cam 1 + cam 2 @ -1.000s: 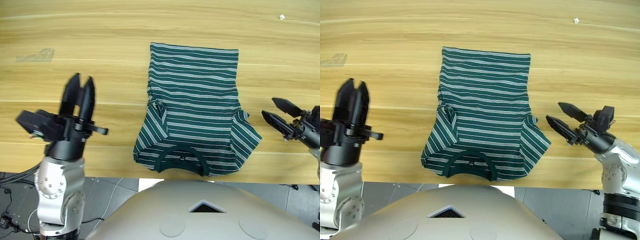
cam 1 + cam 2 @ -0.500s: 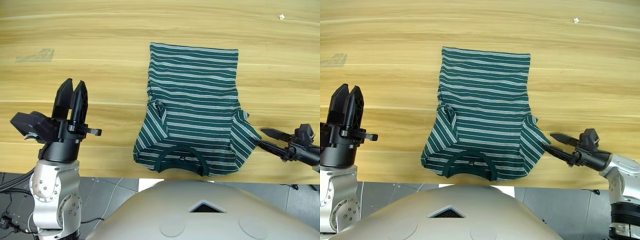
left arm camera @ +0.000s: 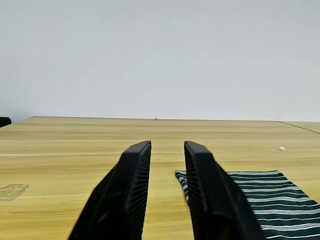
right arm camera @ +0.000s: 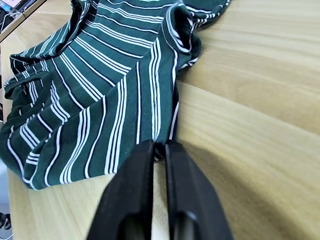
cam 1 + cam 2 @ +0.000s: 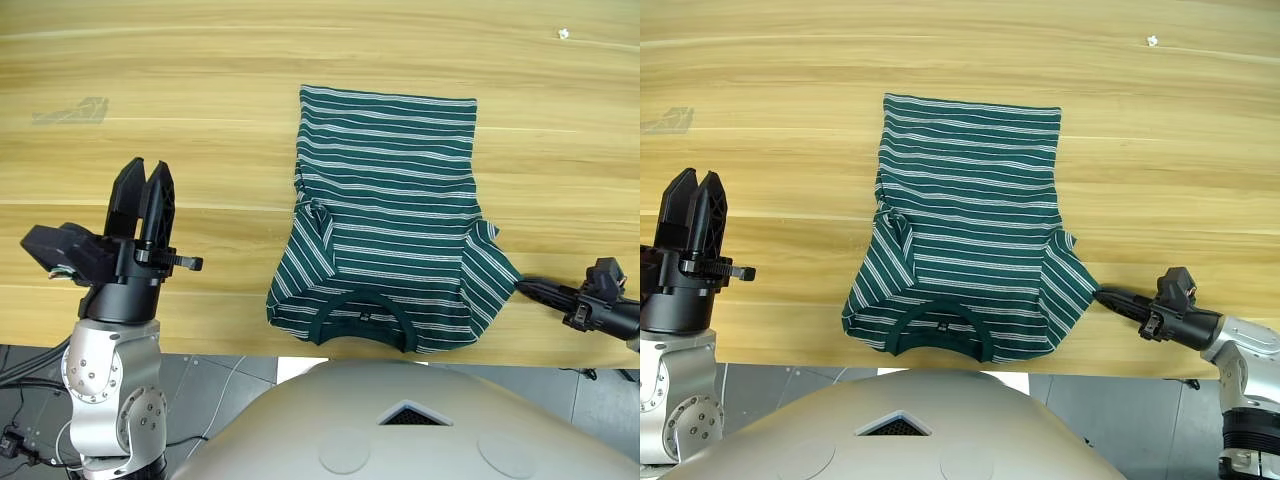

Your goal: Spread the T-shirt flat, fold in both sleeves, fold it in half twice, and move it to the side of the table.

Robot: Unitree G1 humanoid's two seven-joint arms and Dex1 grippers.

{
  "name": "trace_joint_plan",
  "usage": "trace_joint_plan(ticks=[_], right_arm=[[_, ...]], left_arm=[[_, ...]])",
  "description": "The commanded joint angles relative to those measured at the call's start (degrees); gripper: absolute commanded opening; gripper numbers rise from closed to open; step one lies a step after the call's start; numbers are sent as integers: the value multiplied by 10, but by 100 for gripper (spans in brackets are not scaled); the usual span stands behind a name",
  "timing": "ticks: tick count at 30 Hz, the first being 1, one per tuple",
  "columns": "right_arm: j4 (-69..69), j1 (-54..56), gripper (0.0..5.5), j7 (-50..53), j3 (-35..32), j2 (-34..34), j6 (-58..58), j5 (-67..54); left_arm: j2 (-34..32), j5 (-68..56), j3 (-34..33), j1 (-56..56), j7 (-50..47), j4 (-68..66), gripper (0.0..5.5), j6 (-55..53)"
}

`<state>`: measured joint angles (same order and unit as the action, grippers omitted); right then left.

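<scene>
Step in hand, as I judge it: sleeve folding. The body of the T-shirt (image 5: 390, 220) lies fairly flat, so spreading looks done, and neither half-fold has begun.

T-shirt position: on the surface (image 5: 200, 80), roughly midway between its left and right sides. The collar (image 5: 365, 315) is at the near edge and the hem points toward the far edge. The left sleeve (image 5: 890, 250) sits bunched in against the body. The right sleeve (image 5: 1068, 275) sticks out toward the right side of the surface.

Right end effector (image 5: 1110, 296): low over the surface near the near edge, at the outer tip of the right sleeve. In the right wrist view the fingers (image 4: 142, 165) are pinched together with the sleeve's corner between their tips. I read this as a grip on the fabric, though only a thin bite of it.

Left end effector (image 5: 145, 168): fingers slightly parted with nothing between them. It is held above the surface, well apart from the T-shirt, out toward the left side.

Next move, in my judgement:
- Lift the pinched corner only enough to clear the surface.
- Carry it inward across the body toward the T-shirt's centre line.
- Lay it down so the fold line follows the side seam.

Risk: with so small a bite the corner may slip, or the whole T-shirt may drag.
</scene>
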<state>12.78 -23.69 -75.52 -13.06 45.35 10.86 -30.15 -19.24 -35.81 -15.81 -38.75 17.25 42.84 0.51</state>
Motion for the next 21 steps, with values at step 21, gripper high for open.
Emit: trace_joint_plan(ticks=[21], right_arm=[[-162, 33, 3, -13, 46, -34, -12, 11]], left_arm=[[26, 58, 31, 14, 28, -17, 126, -8]])
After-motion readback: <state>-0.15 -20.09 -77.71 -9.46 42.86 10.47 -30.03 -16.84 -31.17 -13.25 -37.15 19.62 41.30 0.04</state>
